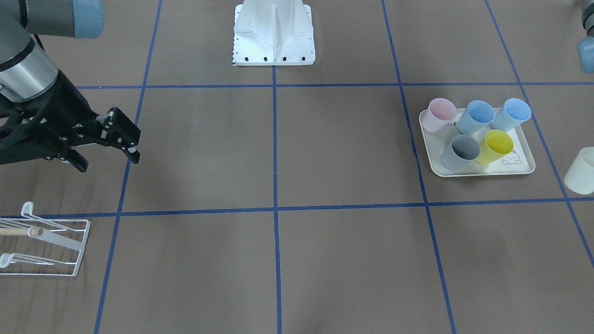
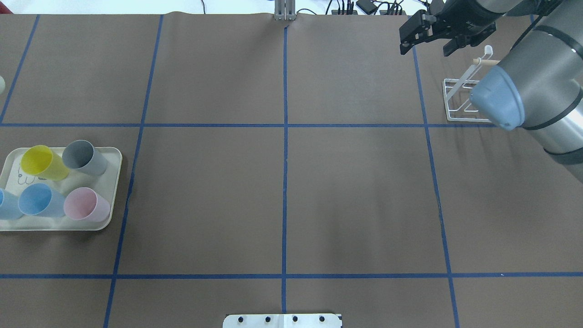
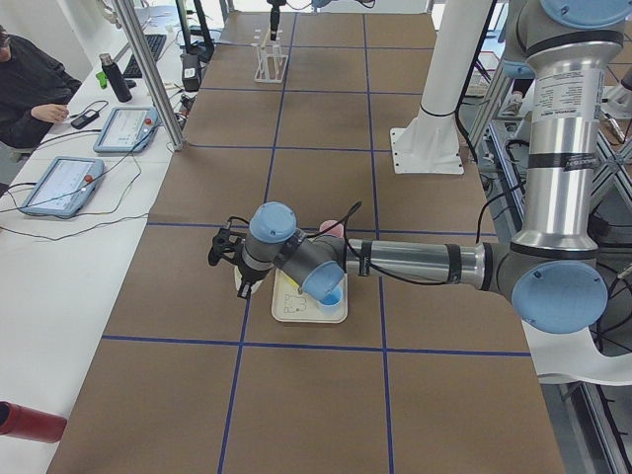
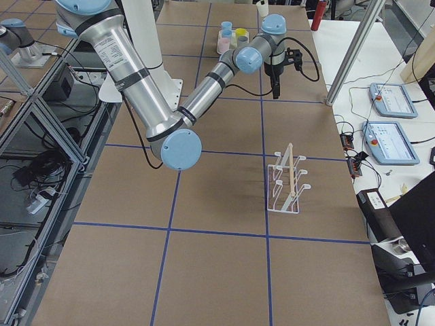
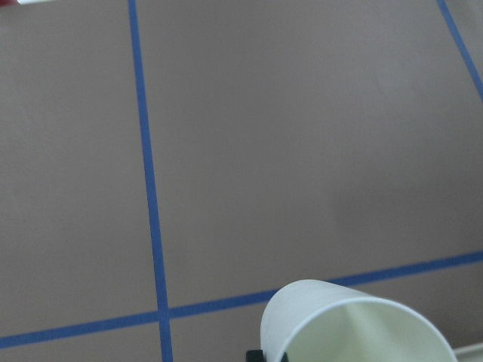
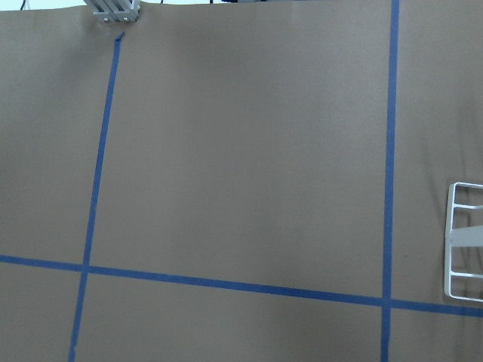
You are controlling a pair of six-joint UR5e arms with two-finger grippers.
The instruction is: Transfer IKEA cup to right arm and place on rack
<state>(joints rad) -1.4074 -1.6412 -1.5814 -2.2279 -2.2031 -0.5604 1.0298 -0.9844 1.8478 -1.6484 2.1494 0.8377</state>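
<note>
Overhead exterior: wht wire rack (image 2: 461, 86)

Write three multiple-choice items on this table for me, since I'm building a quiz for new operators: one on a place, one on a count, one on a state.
1. Where is the white cup?
A. on the tray
B. off the tray, beside it
C. on the floor

2. How many cups stand on the tray?
A. three
B. five
C. seven

3. The right claw is:
A. open and empty
B. shut on a cup
C. shut on a wooden stick

Answers:
1 B: it is clear of the tray's rim.
2 B: pink cup, two blue cups, grey cup, yellow cup.
3 A: its fingers are spread with nothing between them.
</note>
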